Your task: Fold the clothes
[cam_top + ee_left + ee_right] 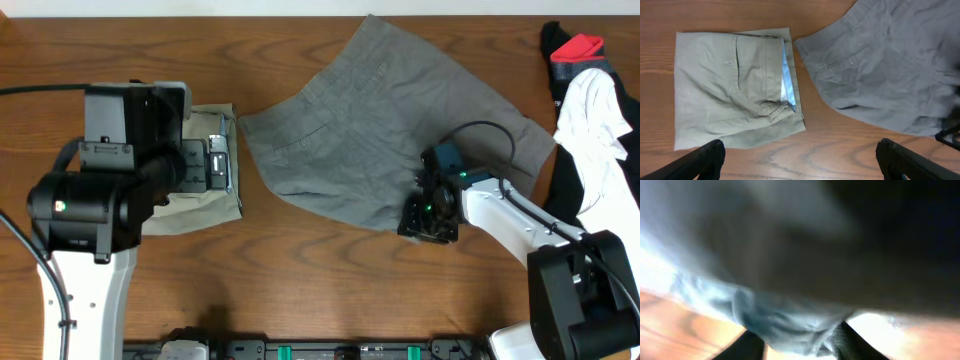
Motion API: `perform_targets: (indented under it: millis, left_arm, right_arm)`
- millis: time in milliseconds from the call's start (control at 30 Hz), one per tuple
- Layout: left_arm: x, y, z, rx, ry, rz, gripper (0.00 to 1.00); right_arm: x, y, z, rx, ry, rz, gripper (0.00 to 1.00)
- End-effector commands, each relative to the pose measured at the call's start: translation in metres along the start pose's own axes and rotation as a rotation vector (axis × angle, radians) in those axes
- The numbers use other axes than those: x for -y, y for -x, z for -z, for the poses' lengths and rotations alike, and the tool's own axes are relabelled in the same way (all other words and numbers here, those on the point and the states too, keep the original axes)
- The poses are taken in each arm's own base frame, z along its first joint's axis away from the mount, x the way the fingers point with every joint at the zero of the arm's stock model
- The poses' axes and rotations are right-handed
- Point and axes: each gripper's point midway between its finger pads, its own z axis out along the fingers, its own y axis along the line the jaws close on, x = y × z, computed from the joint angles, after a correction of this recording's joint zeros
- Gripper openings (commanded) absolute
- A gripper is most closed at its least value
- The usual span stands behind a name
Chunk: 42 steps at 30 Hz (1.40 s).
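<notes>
Pinching the near edge of the grey shorts (370, 110), the right gripper (428, 208) sits lower right of centre; the cloth runs diagonally up-left from it. Farther left, the wide-open left gripper (800, 161) hovers over folded khaki shorts (195, 215).

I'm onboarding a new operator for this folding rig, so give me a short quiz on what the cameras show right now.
1. True or false: the khaki shorts lie spread out, unfolded.
2. Which cloth sits between the jaws of the right gripper? A) khaki shorts B) grey shorts C) none
3. Fill in: the left gripper hovers above the khaki shorts with its jaws ____.
Key: 1 false, they are folded; 2 B; 3 open.
</notes>
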Motion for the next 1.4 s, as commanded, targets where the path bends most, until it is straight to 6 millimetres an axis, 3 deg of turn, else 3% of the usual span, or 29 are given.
perform_targets:
  millis: [0, 67, 167, 333, 433, 533, 733, 867, 1033, 1133, 1200, 1267, 1367]
  left_arm:
    - [-0.001, 0.002, 0.002, 0.006, 0.01, -0.005, 0.98]
    - [-0.001, 0.002, 0.002, 0.006, 0.009, -0.005, 0.98]
    - [-0.001, 0.002, 0.002, 0.006, 0.01, -0.005, 0.98]
    - [-0.001, 0.003, 0.002, 0.011, 0.009, -0.005, 0.98]
    - [-0.001, 0.004, 0.002, 0.015, 0.009, -0.005, 0.98]
    - [-0.001, 0.005, 0.002, 0.02, 0.009, -0.005, 0.98]
    - [-0.001, 0.007, 0.001, 0.022, 0.008, -0.005, 0.98]
    - [0.0, 0.006, -0.005, 0.004, 0.003, -0.005, 0.98]
    - [0.013, 0.002, -0.021, -0.059, -0.073, -0.001, 0.98]
    - [0.024, -0.011, -0.037, -0.152, -0.132, 0.019, 0.98]
    - [0.027, -0.024, -0.05, -0.232, -0.153, 0.041, 0.98]
    - [0.033, -0.037, -0.064, -0.306, -0.189, 0.054, 0.98]
    - [0.041, -0.055, -0.088, -0.405, -0.232, 0.075, 0.98]
  right_arm:
    - [0.002, 0.002, 0.001, 0.025, -0.021, -0.007, 0.15]
    - [0.003, 0.004, 0.007, 0.042, -0.03, 0.015, 0.02]
    - [0.005, 0.007, 0.027, 0.079, -0.061, 0.042, 0.01]
    - [0.027, 0.011, 0.095, 0.222, -0.221, 0.045, 0.01]
    - [0.053, 0.0, 0.145, 0.32, -0.364, -0.014, 0.01]
    - [0.072, -0.012, 0.183, 0.403, -0.445, -0.074, 0.02]
    - [0.081, -0.029, 0.231, 0.553, -0.398, -0.137, 0.06]
    - [0.085, -0.034, 0.241, 0.593, -0.374, -0.164, 0.09]
    - [0.064, -0.031, 0.228, 0.525, -0.271, -0.052, 0.07]
    - [0.066, -0.03, 0.221, 0.482, -0.292, -0.05, 0.11]
    - [0.068, -0.029, 0.216, 0.447, -0.307, -0.054, 0.21]
    - [0.07, -0.029, 0.209, 0.407, -0.324, -0.057, 0.52]
    - [0.072, -0.026, 0.2, 0.357, -0.344, -0.061, 0.63]
